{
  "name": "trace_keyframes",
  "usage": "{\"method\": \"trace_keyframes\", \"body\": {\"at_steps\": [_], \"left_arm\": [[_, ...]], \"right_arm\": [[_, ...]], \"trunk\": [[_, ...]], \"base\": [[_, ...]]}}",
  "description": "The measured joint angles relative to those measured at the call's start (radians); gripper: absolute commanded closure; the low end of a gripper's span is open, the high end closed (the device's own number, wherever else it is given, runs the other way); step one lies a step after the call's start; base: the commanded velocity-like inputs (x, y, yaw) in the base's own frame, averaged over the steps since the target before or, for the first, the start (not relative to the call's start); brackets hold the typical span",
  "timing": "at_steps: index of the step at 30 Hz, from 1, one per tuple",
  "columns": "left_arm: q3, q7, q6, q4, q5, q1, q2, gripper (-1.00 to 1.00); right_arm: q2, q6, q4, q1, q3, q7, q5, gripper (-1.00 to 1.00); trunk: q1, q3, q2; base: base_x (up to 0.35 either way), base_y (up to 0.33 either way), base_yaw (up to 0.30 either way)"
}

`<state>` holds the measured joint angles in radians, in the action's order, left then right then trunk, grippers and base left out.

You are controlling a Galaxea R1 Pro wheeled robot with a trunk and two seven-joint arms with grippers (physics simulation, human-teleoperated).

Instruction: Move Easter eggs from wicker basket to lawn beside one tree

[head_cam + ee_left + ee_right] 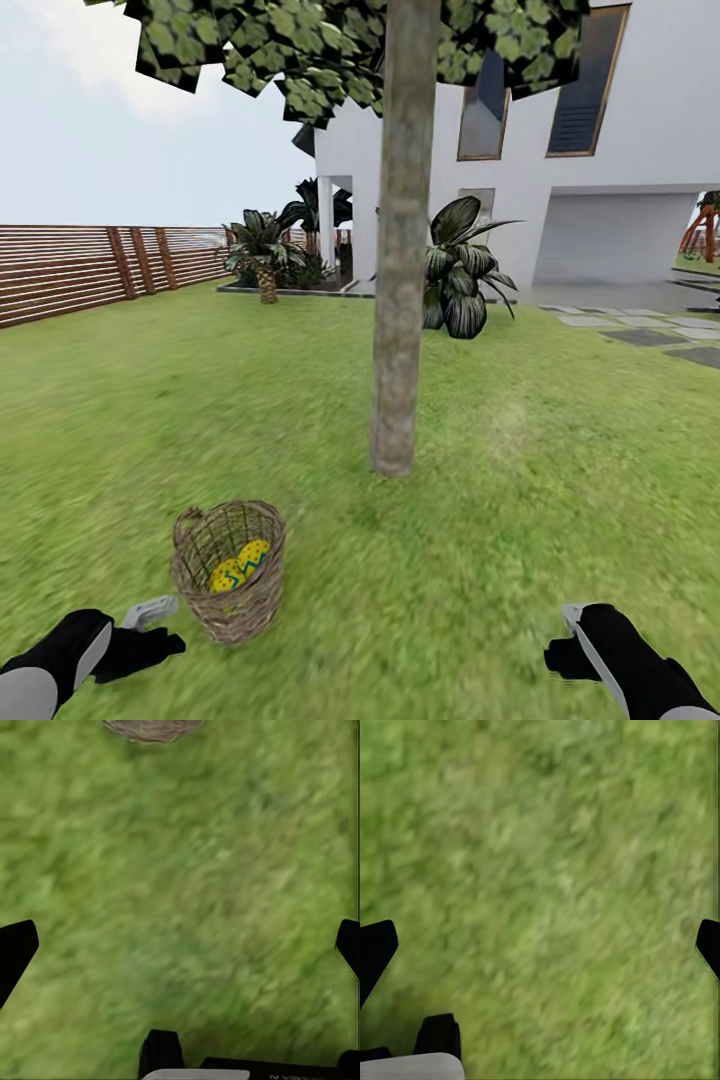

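The wicker basket point(228, 572) stands upright on the lawn point(520, 470) in the head view, just in front of me at the left. Inside it I see yellow Easter eggs point(240, 566) with blue zigzags; two show through the open top. The tree point(402, 300) rises a short way beyond the basket, to its right. My left gripper point(160, 632) hovers just left of the basket, open, with nothing in it. My right gripper point(562, 648) hangs open over bare grass at the lower right. In the left wrist view the basket's rim point(150, 727) sits ahead of the open left gripper point(180, 949). The right gripper point(540, 949) faces grass.
A white house point(620, 200) stands behind the tree, with broad-leaved plants point(460, 270) and a short palm point(265, 255) at its foot. A slatted wooden fence point(90, 265) runs along the left. Paving stones point(650, 330) lie at the far right.
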<state>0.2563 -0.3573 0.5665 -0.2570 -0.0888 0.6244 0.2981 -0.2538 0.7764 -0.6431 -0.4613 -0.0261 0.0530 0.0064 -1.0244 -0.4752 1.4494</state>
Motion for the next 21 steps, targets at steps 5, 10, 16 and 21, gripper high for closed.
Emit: {"method": "trace_keyframes", "body": {"at_steps": [5,10,16,21], "left_arm": [[0.001,0.0,0.0,0.0,0.001,0.0,0.003,-1.0],[0.001,0.0,0.0,-0.001,0.001,-0.001,0.004,-1.0],[0.002,0.0,0.0,-0.002,0.001,0.0,0.008,-1.0],[0.002,0.0,0.0,-0.002,0.001,0.0,0.009,-1.0]], "right_arm": [[0.0,0.0,0.0,0.0,-0.001,0.0,0.0,-1.0],[0.001,0.0,0.0,0.0,-0.001,0.0,0.0,-1.0],[0.004,0.0,0.0,0.0,-0.002,0.0,0.001,-1.0],[0.006,0.0,0.0,0.0,-0.002,0.0,0.001,-1.0]], "trunk": [[0.0,0.0,0.0],[0.0,0.0,0.0],[0.0,0.0,0.0],[0.0,0.0,0.0]], "base": [[0.311,-0.137,0.0],[0.311,-0.137,0.0],[0.311,-0.137,0.0],[0.311,-0.137,0.0]]}}
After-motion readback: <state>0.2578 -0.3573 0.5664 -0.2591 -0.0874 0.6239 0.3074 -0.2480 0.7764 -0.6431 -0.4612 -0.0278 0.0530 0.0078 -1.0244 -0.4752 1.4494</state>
